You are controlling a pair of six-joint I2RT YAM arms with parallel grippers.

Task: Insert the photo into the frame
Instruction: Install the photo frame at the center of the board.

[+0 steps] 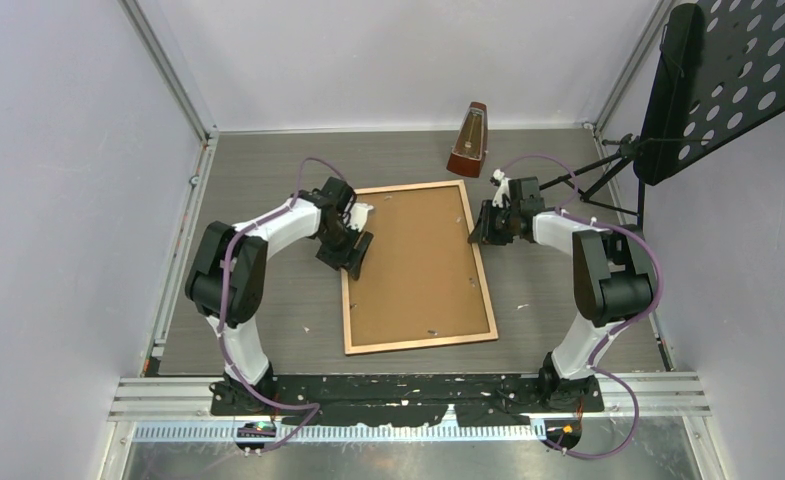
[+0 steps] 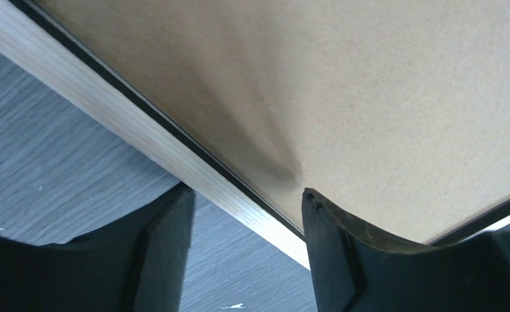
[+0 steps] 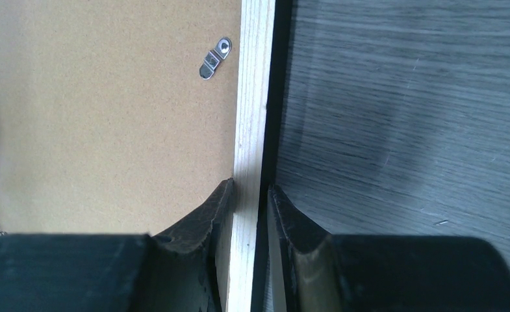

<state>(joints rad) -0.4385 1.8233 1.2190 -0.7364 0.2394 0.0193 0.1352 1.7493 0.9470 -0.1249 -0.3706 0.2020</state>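
Grey wood-grain surface (image 1: pixel 268 170) in a pale-walled booth, with the frame (image 1: pixel 421 341) lying at its centre, light wood rear face up.
A brown backing board (image 1: pixel 416 262) fills the frame, with a small metal turn clip (image 3: pixel 214 58) near the right rail. Seen from above, the left claw (image 1: pixel 353 266) is at the frame's 9 o'clock. Its fingers are spread wide astride the left rail, one over the bare surface and one over the board. The right claw (image 1: pixel 480 235) is at about 2 o'clock, drawn narrow and pinching the right rail, one finger (image 3: pixel 213 208) on the board side and the other on the outer side. A wooden metronome (image 1: pixel 469 141) stands upright at 1 o'clock, just beyond the far rail. A black perforated music stand (image 1: pixel 728 80) stands at 2 o'clock, its legs reaching close behind the right claw.
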